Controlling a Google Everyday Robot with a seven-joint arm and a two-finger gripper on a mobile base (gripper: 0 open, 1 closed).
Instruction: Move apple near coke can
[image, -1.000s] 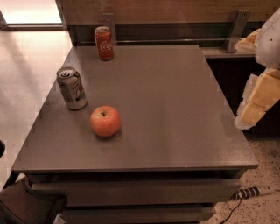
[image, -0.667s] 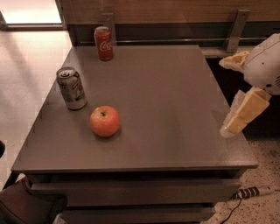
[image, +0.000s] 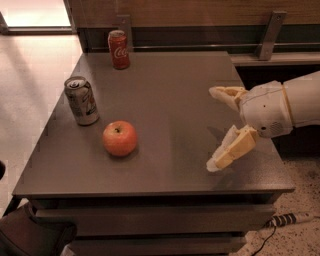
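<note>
Grey table (image: 170, 90), right edge: splayed gripper (image: 213, 128)

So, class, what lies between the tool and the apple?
Nothing. In the camera view, only bare table separates the open tool, over the table's right side, from the apple at front left.

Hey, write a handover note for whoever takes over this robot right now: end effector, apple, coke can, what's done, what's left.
The end effector is open and empty, over the right side of the table.
The apple sits front left, untouched, just right of the silver can.
The coke can stands upright at the back left edge.
Done: nothing grasped yet.
Left: grasp the apple and set it down by the coke can.
</note>
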